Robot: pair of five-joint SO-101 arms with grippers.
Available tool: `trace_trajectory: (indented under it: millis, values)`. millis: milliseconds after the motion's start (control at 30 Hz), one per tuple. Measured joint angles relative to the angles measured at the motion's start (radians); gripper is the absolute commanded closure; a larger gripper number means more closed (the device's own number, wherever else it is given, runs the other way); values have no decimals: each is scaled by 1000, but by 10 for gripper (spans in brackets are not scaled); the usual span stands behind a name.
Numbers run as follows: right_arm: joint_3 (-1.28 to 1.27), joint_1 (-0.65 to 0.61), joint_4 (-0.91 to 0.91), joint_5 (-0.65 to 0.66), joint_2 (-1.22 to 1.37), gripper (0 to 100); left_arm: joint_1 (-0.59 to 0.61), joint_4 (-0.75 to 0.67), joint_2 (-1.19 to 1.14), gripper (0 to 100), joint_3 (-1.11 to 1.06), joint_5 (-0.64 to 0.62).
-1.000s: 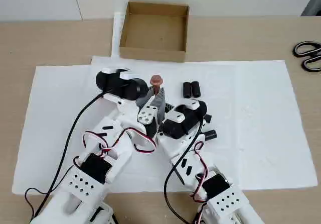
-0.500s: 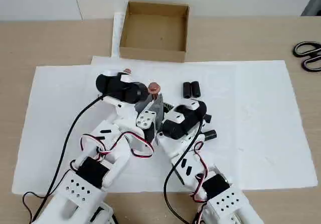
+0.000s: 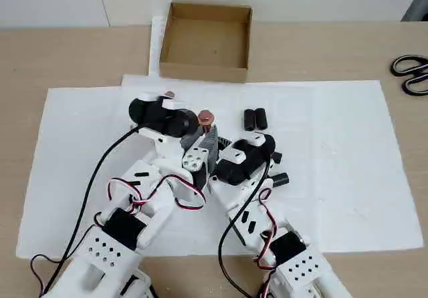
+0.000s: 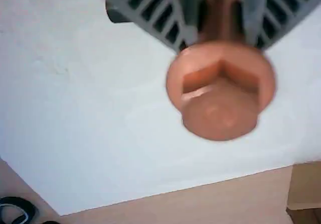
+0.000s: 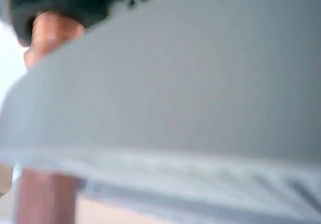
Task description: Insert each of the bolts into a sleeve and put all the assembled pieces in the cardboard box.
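The left gripper [image 3: 208, 136] pinches a copper-coloured hex-head bolt [image 3: 206, 116] by its shank, head uppermost, above the middle of the white paper sheet [image 3: 348, 164] on the wooden desk [image 3: 314, 51]. In the left wrist view the grey ribbed fingers [image 4: 145, 3] press on either side of the shank. The right gripper [image 3: 219, 152] sits just beside the left one; whether it is spread or pressed together cannot be told. Two black cylindrical sleeves [image 3: 255, 119] lie side by side near the bolt. The open brown cardboard box [image 3: 200, 67] stands at the paper's far edge, and black-handled scissors [image 3: 409, 73] lie well apart
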State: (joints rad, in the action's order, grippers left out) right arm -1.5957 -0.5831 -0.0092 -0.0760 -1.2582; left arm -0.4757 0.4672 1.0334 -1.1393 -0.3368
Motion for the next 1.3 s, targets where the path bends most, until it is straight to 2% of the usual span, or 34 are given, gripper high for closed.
trace_trajectory:
  millis: [467, 900, 1300]
  values:
    - [0, 0, 0, 0, 0, 995, -2, -15, -2, 994, -6, 61]
    - [0, 0, 0, 0, 0, 995, -2, -18, -2, 994, -6, 61]
    - [-6, 5, 0, -2, 2, 995, -5, -23, -120, 994, 21, 48]
